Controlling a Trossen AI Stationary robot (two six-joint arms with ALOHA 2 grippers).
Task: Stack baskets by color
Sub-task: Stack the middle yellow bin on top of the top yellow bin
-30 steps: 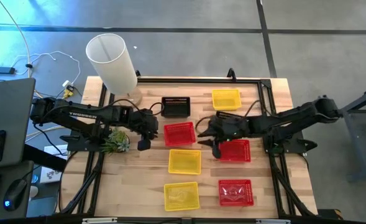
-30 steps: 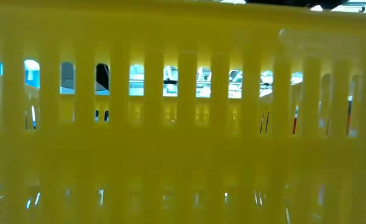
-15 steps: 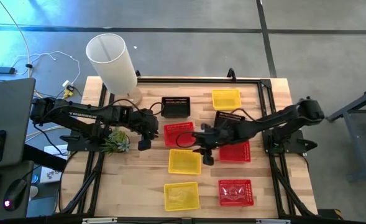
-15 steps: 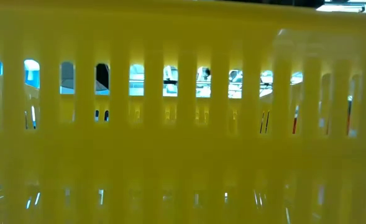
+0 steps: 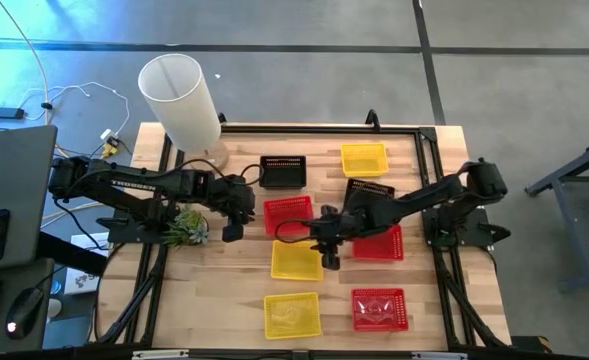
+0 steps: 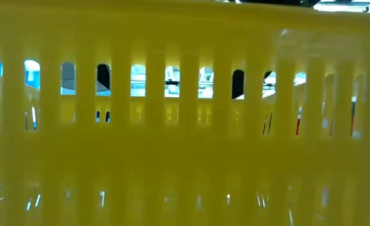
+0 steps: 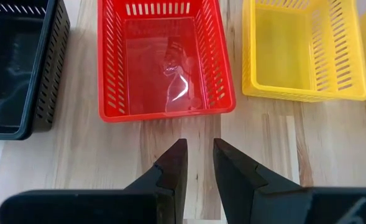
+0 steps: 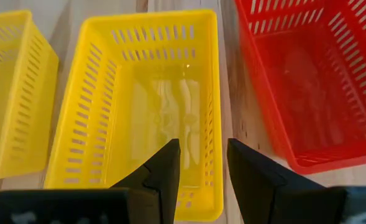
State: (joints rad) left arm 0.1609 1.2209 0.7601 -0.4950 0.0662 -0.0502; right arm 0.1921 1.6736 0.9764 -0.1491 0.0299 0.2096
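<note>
Now, right gripper [image 5: 326,240]: poised with fingers parted and nothing grasped, over the far rim of the middle yellow basket [image 5: 296,260].
Yellow basket: shallow, slotted walls, empty, set mid-tabletop beside a red basket [image 5: 287,215].
Left gripper [image 5: 232,212]: parked just beside that red basket, fingers narrowly parted, nothing held.

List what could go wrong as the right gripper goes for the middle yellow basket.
1. The right gripper hangs open over the middle yellow basket's far wall, close beside the red basket; a sideways drift might snag red instead.
2. A pinch on that thin slotted wall could tilt or drop the basket.
3. The left gripper waits nearby, so a lift toward it might collide.
</note>
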